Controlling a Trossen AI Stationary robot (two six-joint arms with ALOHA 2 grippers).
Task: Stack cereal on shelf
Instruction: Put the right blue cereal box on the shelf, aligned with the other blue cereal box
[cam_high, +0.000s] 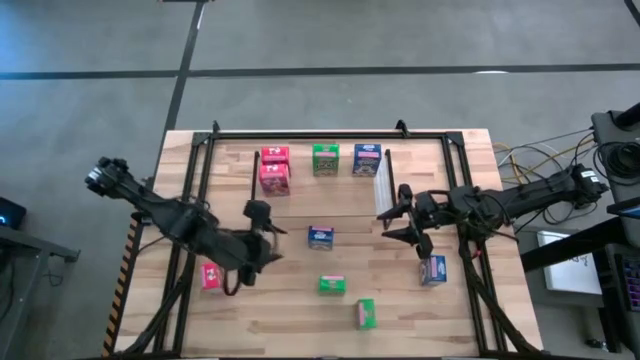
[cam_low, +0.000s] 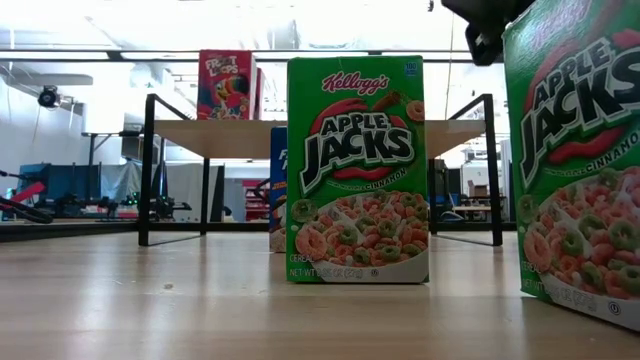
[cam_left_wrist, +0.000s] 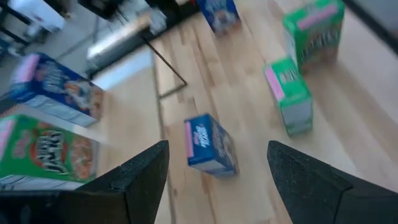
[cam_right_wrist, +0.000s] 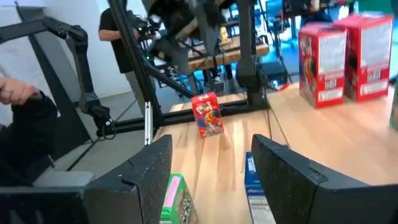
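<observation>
Cereal, a small blue cardboard box (cam_high: 321, 236), stands mid-table between left gripper (cam_high: 268, 243) and right gripper (cam_high: 400, 222); both jaws open, empty.

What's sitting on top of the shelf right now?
Four cereal boxes on the shelf: two red boxes, a green box, a blue box. Underneath is hidden from above.

Grey floor (cam_high: 400, 35), cluttered workshop beyond wooden table (cam_high: 300, 310)

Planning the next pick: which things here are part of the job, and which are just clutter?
Job: shelf; red boxes; green boxes; blue boxes.
Clutter: cables, off the table.
</observation>
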